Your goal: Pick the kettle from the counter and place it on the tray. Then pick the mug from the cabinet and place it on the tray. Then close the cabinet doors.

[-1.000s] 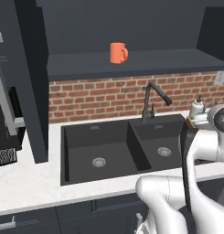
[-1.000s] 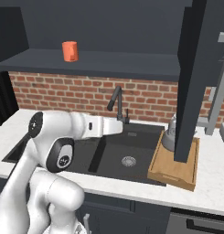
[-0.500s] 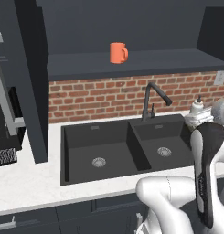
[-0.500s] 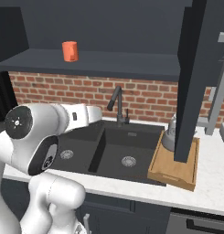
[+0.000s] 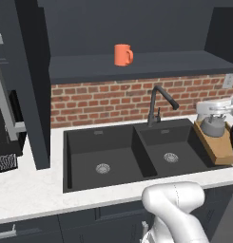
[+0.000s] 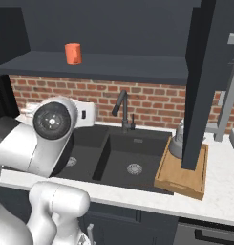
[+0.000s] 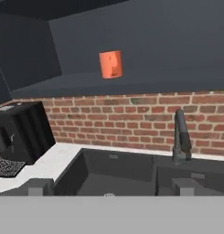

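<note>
The orange mug [image 5: 122, 54] [image 6: 73, 53] stands on the shelf of the open dark cabinet [image 5: 137, 28], above the sink. In the hand view the mug [image 7: 111, 64] sits high in the middle, far beyond my gripper [image 7: 111, 188], whose two tips are spread wide with nothing between them. On the right of the white counter [image 5: 27, 190], the grey kettle [image 5: 214, 124] rests on the wooden tray [image 5: 221, 149] [image 6: 183, 177]. In the right base view an open cabinet door [image 6: 202, 86] covers most of the kettle [image 6: 176, 143].
A dark double sink [image 5: 118, 156] with a black faucet [image 5: 160, 102] [image 7: 181, 137] lies below the cabinet. The other open door [image 5: 34, 95] hangs at the left, a black appliance [image 7: 22, 132] beside it. My arm's large elbow [image 6: 51, 124] is close to the right base camera.
My arm has swung left and a little upward, away from the tray side; its forearm has left the left base view. Kettle, tray and mug have not moved.
</note>
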Tool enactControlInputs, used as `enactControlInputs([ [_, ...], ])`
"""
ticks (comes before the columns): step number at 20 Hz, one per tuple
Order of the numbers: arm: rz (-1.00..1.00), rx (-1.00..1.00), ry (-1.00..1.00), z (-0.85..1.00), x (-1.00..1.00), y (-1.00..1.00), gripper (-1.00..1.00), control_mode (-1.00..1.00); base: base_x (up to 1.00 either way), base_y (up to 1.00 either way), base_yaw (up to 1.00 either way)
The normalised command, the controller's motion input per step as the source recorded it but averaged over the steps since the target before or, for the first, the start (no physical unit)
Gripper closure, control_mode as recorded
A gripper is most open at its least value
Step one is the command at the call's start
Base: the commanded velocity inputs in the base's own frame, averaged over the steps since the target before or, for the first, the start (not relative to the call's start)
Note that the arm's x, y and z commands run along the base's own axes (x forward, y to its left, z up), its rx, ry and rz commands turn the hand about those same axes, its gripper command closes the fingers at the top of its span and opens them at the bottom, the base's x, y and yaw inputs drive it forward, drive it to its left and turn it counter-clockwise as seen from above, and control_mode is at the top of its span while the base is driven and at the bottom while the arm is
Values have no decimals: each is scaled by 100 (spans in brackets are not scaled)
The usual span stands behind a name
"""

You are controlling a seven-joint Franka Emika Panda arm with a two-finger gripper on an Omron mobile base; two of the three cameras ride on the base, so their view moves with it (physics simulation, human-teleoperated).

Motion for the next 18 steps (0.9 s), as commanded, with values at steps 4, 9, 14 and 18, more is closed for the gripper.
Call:
enactControlInputs([
  [4,3,28,0,51,-2,47,-100,-100,0,0,0],
  [9,0,11,4,58,-3,38,-100,-100,0,0,0],
  [14,0,-1,-1,41,1,26,-100,-100,0,0,0],
  [18,0,-8,-2,6,13,15,-100,-100,0,0,0],
])
